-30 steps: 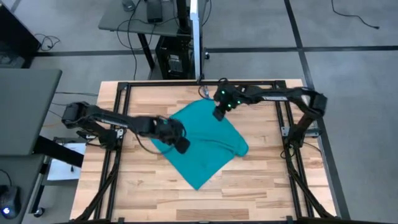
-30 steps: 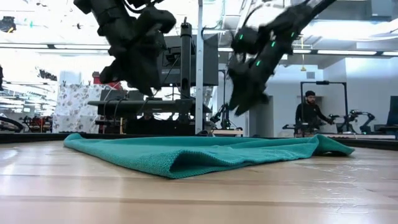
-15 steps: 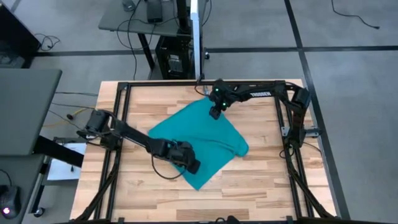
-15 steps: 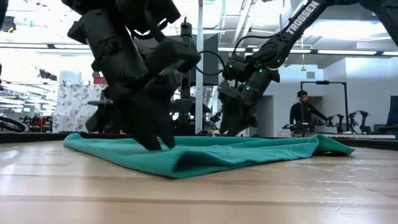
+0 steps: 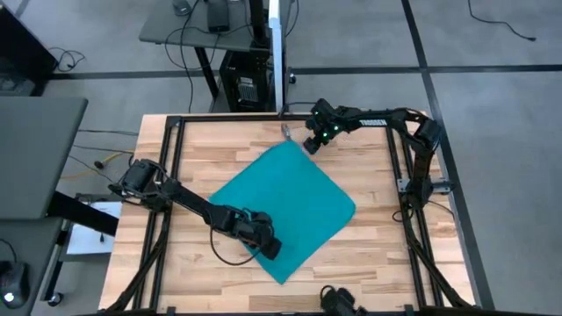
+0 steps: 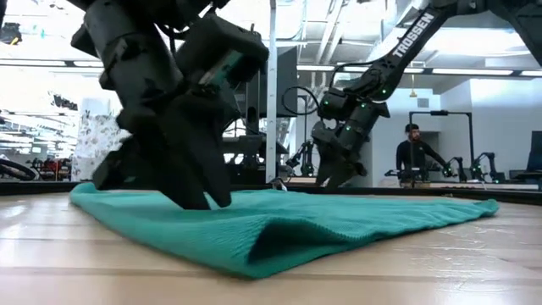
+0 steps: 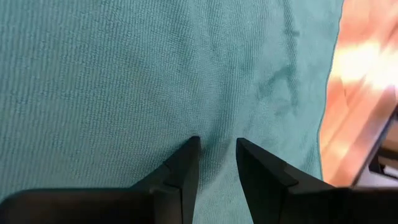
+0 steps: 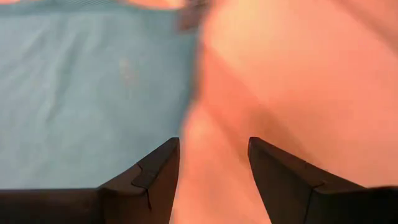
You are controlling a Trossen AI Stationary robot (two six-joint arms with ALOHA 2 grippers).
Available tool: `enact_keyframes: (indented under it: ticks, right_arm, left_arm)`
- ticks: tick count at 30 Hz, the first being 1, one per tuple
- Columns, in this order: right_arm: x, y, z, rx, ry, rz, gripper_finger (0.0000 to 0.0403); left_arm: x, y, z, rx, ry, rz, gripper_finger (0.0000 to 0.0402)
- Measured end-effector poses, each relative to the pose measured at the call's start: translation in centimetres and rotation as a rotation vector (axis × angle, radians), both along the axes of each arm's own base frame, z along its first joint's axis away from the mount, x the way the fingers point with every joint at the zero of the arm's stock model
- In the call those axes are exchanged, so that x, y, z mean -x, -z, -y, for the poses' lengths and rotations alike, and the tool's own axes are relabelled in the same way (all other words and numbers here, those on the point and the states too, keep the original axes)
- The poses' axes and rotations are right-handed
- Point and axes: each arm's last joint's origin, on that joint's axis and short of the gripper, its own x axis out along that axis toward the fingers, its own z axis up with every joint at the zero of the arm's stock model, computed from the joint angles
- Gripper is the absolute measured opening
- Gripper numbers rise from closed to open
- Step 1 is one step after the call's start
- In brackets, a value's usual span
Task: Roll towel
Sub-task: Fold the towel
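Figure: teal towel (image 5: 283, 206) spread flat as a diamond at the middle of the wooden worktop (image 5: 378, 246), one corner pointing to the far edge, one to the near edge, the others left and right. In the low view the near corner (image 6: 254, 246) lifts slightly off the wood, forming a small raised fold.

Left pincer (image 5: 270, 248): lowered onto the near-left part of the towel, close to its near corner. The left wrist view shows its two dark fingers (image 7: 180, 171) set a narrow gap apart with the cloth lying flat past the tips; no fabric is seen pinched between them. The towel's edge and bare wood show to one side in that view.

Right pincer (image 5: 310, 145): at the far corner of the towel, near the far edge of the worktop, arm reaching in from the right. The right wrist view shows its fingers (image 8: 149, 177) spread fairly wide, empty, with the towel's edge on one side and bare worktop between and beyond the tips.

Background, low view: a person (image 6: 415, 152) stands far off in the room behind the worktop
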Motion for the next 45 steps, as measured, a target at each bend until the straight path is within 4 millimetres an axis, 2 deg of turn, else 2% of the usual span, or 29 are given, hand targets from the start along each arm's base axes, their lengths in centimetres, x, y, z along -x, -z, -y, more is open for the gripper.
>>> enact_keyframes:
  ticks: [4,8,14,17,19,22,28,32,35,39,42,45]
  right_arm:
    - [1.1,-1.7,0.2,-0.013,-0.019,0.03,0.0185]
    - [1.2,-3.6,-1.6,-0.06,-0.119,0.057,0.0185]
    - [0.8,-4.9,-7.2,-0.142,-0.245,-0.029,0.0185]
    - [0.9,-4.5,-10.8,-0.188,-0.236,-0.142,0.0185]
    - [1.3,-3.9,-13.4,-0.176,-0.216,-0.214,0.0185]
    - [2.0,-2.9,-17.3,-0.154,-0.127,-0.308,0.0185]
    - [2.8,-1.1,-23.6,-0.194,0.007,-0.408,0.0185]
    - [3.5,0.1,-26.1,-0.184,0.112,-0.473,0.0185]
    - [3.7,0.9,-27.6,-0.18,0.149,-0.509,0.0185]
    - [3.8,1.5,-29.7,-0.194,0.213,-0.522,0.0185]
    - [3.9,1.5,-31.4,-0.245,0.266,-0.497,0.0185]
    - [3.8,1.3,-33.0,-0.297,0.31,-0.456,0.0185]
  left_arm:
    - [0.3,-0.9,-0.2,0.045,0.043,-0.011,0.0092]
    - [1.0,-3.7,-1.2,0.013,0.077,-0.009,0.0092]
    - [5.9,-7.1,-3.9,-0.183,0.136,-0.261,0.0092]
    - [8.7,-8.7,-5.7,-0.31,0.125,-0.369,0.0092]
    - [10.3,-9.2,-6.9,-0.362,0.122,-0.391,0.009]
    - [12.5,-8.5,-8.7,-0.388,0.111,-0.375,0.0086]
    - [16.0,-4.1,-10.6,-0.296,0.127,-0.332,0.0084]
    - [17.1,-1.7,-10.9,-0.286,0.141,-0.297,0.0084]
    - [17.5,-0.8,-11.2,-0.308,0.148,-0.286,0.0084]
    - [18.1,-0.2,-12.1,-0.342,0.12,-0.337,0.0083]
    - [18.5,-0.1,-13.3,-0.354,0.042,-0.402,0.0083]
    - [18.6,-0.2,-14.3,-0.371,0.05,-0.394,0.0083]
